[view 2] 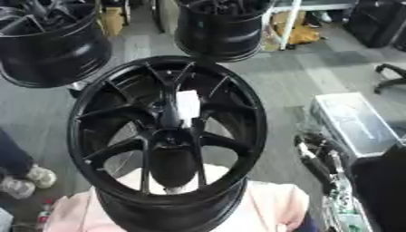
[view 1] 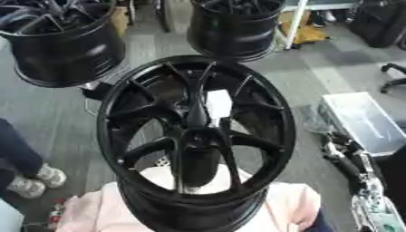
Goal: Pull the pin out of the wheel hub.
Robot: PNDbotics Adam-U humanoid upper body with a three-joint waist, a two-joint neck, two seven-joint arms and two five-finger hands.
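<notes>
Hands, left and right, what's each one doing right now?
Left hand: not in view.
Right hand: held still, open, beside the clear plastic box.

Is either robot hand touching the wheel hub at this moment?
No, the black wheel hub with its white tag stands alone on the pink surface, with no hand touching it.

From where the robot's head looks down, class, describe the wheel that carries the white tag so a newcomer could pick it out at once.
Start at the pale pink cloth near the bottom edge. On it stands the large glossy black spoked wheel hub, filling the middle. Unlike the two black wheels behind it, only this one bears a white rectangular tag on an upper spoke.
</notes>
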